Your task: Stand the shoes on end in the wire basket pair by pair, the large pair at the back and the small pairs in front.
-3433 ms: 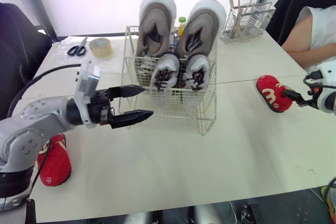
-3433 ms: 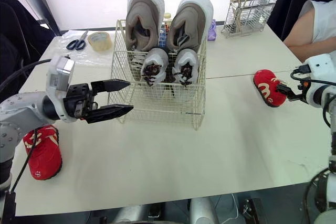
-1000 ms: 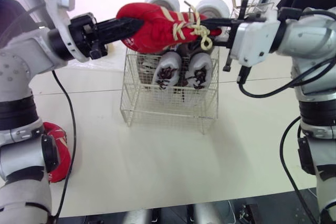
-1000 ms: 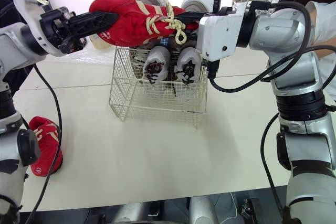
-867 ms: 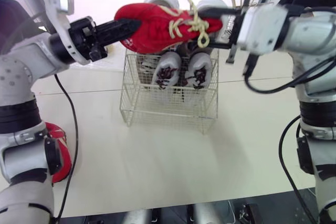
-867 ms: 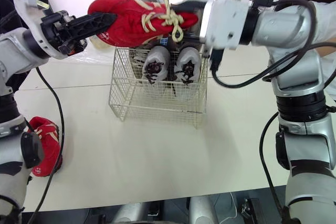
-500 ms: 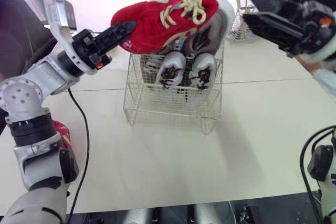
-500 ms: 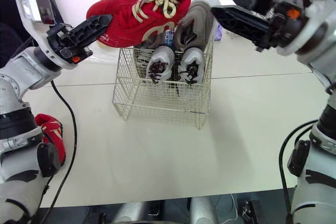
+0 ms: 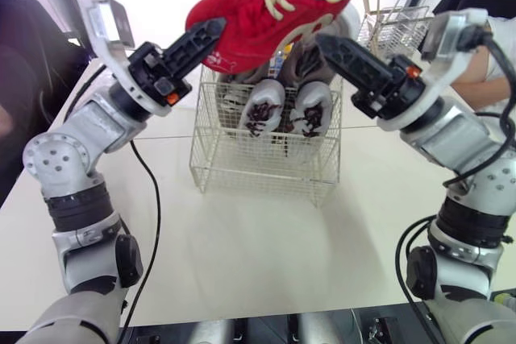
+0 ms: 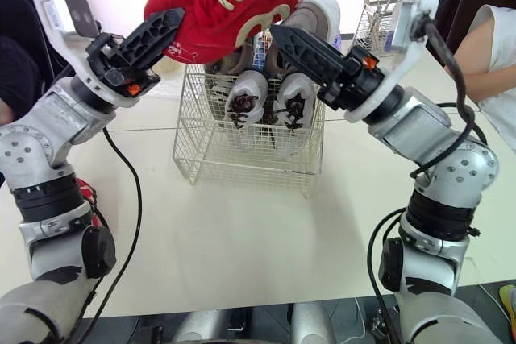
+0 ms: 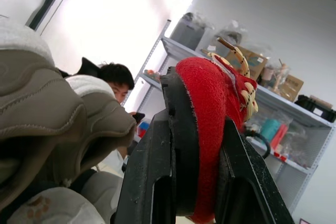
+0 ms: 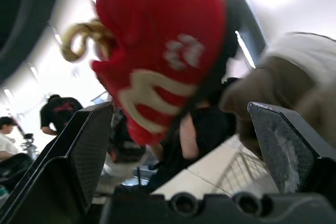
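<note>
The left claw (image 9: 211,34) is pinching the lower end of the red shoe (image 9: 274,6), its fingers closed onto the black sole and the fuzzy red upper. The shoe is hanging in the air at 12 o'clock from the wire basket (image 9: 266,175), with its long axis running from 8 o'clock up to 2 o'clock and the cream laces at the high end. The right claw (image 10: 286,46) is spread wide and gripping nothing, and the shoe's free end is lying just off at its 11 o'clock, so this arm is the nearer one to that end. In the basket of thin pale wire grid, the large grey-beige pair (image 10: 310,26) with thick white soles is standing at the back. The small white pair (image 9: 278,106) with dark laces is sitting just in front. The basket is resting on the smooth cream worktop (image 9: 266,255).
</note>
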